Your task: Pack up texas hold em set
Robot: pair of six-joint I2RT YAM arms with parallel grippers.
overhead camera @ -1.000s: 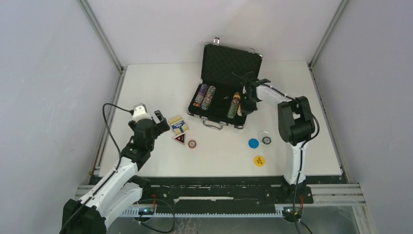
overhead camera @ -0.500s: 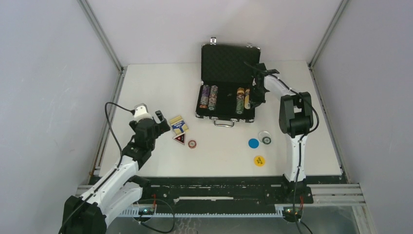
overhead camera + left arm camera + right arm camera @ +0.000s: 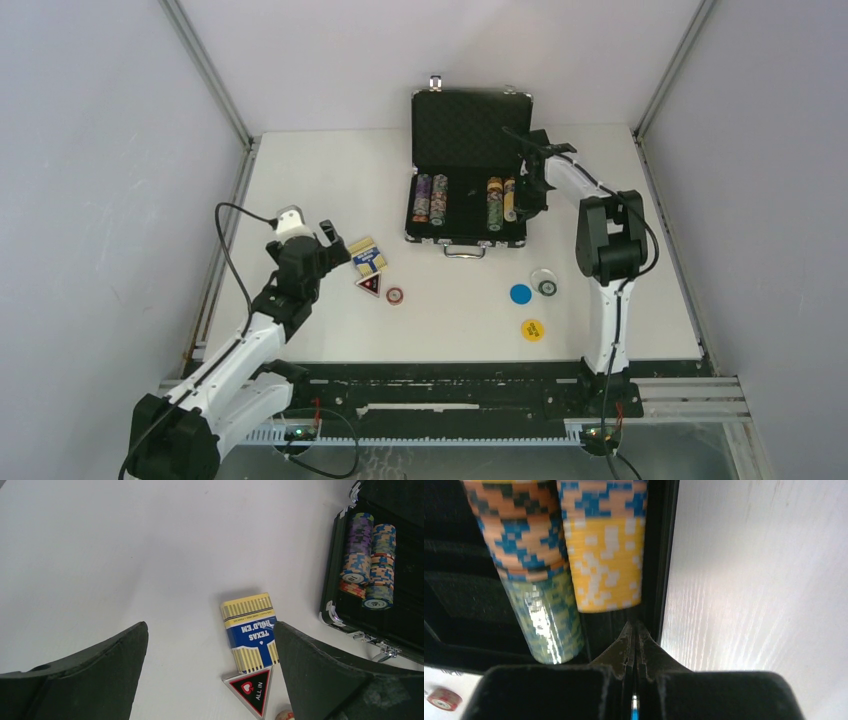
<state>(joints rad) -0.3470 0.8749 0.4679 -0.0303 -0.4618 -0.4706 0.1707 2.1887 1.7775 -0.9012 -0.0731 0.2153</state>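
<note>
Case [image 3: 468, 125] set open at back of tabletop [image 3: 330, 170], chip rows [image 3: 430, 198] packed inside. Card deck [image 3: 250, 632] left out on tabletop, triangle token [image 3: 252, 690] just beside. Left tool [image 3: 210, 650] spread wide, nothing held, deck just ahead. Right tool [image 3: 634, 630] clenched on nothing at case's right rim. Deck best gripped across narrow sides, token not bumped.

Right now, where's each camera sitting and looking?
Top external: high behind, looking down on the white table; both arms show.
Left wrist: left arm, facing the yellow-blue card deck; open left fingers show.
Right wrist: right arm, facing yellow poker chips in the black briefcase; shut right fingers show.
Top and left wrist share that deck.
</note>
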